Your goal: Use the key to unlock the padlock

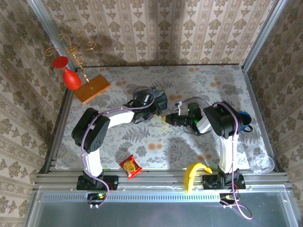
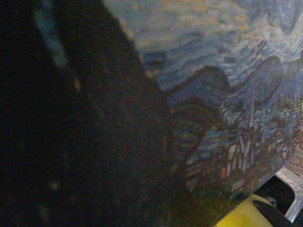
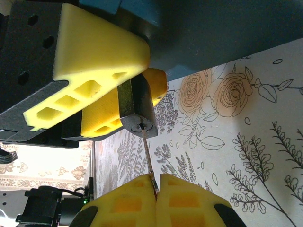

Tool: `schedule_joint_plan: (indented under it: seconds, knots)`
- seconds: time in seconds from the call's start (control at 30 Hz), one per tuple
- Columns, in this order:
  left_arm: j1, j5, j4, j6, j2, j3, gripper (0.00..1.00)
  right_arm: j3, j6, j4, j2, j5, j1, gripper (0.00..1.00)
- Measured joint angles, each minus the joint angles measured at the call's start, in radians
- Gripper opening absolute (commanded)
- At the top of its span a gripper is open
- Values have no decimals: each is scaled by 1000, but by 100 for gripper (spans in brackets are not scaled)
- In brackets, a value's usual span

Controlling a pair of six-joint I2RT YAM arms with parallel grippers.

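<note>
Banana (image 1: 194, 174) lies closest, at the near edge by the foot of my right arm. A red snack packet (image 1: 129, 166) lies left of it, near the foot of my left arm. A clear cup (image 1: 262, 163) stands at the near right corner.

In the middle of the table (image 3: 246, 142), on the flower cloth, my two hands meet. My right gripper (image 3: 155, 182) has its yellow fingers (image 3: 128, 198) pressed together, and they pinch the key (image 3: 147, 156) between their tips. The thin key points to the left. Its tip touches the keyhole in the bottom of the padlock (image 3: 137, 106). I cannot tell how far in it goes.

The padlock is small, dark grey and silvery. My left gripper (image 3: 137, 80) pinches it between two yellow fingers (image 3: 99, 47), and it hangs above the cloth. The top loop of the lock is hidden.

Just behind my left hand stands the blue painted tin (image 1: 160, 96). My left wrist camera is very close to its swirly side.

Far away on the left lies a wood board (image 1: 93, 89). A red vase (image 1: 71, 78) stands just left of it.
</note>
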Motion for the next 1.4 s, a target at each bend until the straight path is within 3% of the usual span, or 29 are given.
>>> schedule_joint_plan:
  seconds: [0.63,1.4]
  knots:
    - [3,27,23,-1,-7,-21,0,-15,-19,5,-5,-15,-2,0]
    - [5,164,42,27,-51,-100,0,-171,-52,107,-65,33,8,0]
